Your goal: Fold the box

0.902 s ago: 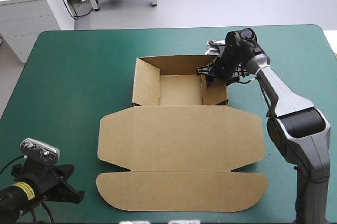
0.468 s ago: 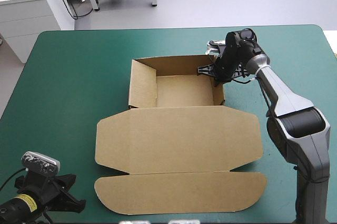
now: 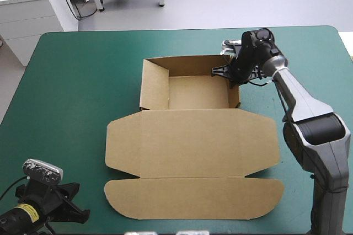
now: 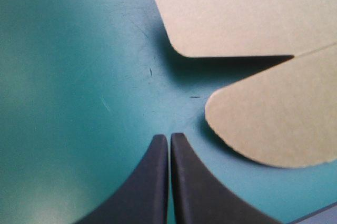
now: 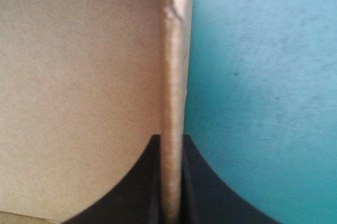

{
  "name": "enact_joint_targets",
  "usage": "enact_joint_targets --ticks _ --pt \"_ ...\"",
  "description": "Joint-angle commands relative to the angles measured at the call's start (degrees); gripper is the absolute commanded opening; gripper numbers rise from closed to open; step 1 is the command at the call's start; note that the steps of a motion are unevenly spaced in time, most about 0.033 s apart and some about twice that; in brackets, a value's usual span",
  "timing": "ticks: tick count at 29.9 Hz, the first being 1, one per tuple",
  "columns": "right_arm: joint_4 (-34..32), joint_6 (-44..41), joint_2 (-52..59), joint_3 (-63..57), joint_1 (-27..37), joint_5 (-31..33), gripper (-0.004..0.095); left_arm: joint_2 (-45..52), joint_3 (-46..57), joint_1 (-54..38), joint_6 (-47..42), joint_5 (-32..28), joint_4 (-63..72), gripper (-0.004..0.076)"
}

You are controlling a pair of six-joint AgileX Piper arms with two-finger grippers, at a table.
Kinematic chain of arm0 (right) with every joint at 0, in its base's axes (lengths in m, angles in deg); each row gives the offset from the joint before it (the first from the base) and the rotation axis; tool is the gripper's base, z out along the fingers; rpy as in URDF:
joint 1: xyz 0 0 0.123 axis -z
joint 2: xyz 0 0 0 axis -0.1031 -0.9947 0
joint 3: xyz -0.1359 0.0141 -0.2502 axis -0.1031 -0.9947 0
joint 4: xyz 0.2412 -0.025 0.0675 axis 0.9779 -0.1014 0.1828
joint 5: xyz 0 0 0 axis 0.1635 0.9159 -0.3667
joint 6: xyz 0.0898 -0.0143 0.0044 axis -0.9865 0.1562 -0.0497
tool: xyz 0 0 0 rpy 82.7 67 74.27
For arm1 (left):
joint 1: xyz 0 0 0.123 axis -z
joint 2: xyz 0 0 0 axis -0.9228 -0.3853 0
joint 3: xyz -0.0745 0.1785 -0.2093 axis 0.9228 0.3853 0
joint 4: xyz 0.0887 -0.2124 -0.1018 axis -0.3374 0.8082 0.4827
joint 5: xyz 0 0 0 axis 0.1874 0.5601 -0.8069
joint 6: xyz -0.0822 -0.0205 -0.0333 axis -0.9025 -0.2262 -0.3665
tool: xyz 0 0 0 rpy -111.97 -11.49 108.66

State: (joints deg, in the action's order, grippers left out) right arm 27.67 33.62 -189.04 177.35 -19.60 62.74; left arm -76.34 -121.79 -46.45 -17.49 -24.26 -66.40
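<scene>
2 grippers and 1 box logged.

High view: the brown box [image 3: 190,130] lies at the middle of the table [image 3: 71,80], partly formed. Its tray [image 3: 196,92] sits on the far side with the left, back and right walls raised. The lid [image 3: 220,149] lies flat toward the near edge, with the front flap [image 3: 193,197] flat beyond it. The right gripper [image 3: 230,75] is at about the middle of the right wall [image 3: 234,96], reaching in from the table's right side. The left gripper [image 3: 74,210] is low at the near left corner, well apart from the box.

Left wrist view: the 2 black fingers [image 4: 152,182] are pressed together in 1 pointed arch with nothing between them, over the bare teal-green cover [image 4: 68,77]. Ahead lie 2 rounded corners of board, the lid's and the front flap's, with a dark notch between them.

Right wrist view: the black fingers [image 5: 197,182] are all but together, clamped on the top edge of the right wall. 1 is inside the tray and 1 is outside. The wall's far end looks creased. The tray floor is on 1 side, the cover on the other.
</scene>
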Motion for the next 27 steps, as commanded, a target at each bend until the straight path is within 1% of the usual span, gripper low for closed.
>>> enact_joint_targets --ticks 1,6,9,12,17,23,27 --pt "-1.7 1.5 7.2 1.6 4.4 0.8 0.0001 -0.6 -1.4 0.1 0.0 -0.5 0.1 -0.0008" --pt "-1.7 5.0 10.5 1.6 13.8 0.8 0.0001 -0.6 -1.0 0.1 0.0 5.2 0.1 -0.0008" --pt "-3.1 7.5 12.0 1.3 19.8 0.8 0.0001 -0.6 -0.6 0.1 0.0 6.0 0.1 -0.0008" --pt "-3.6 9.9 12.9 0.6 26.2 0.8 0.0001 -0.6 0.1 0.1 -1.9 6.2 -0.2 -0.0008" --pt "-0.5 10.8 12.9 0.6 36.8 0.7 0.0001 -0.6 1.8 0.1 -2.8 6.1 -0.3 -0.0008" --pt "0.1 11.1 11.7 0.5 44.3 0.7 0.0000 -0.6 1.6 0.1 -2.8 5.9 -0.2 -0.0008" --pt "-0.7 11.1 11.3 0.5 45.8 0.7 0.0002 -0.6 1.6 0.1 -2.8 5.9 -0.2 -0.0008"
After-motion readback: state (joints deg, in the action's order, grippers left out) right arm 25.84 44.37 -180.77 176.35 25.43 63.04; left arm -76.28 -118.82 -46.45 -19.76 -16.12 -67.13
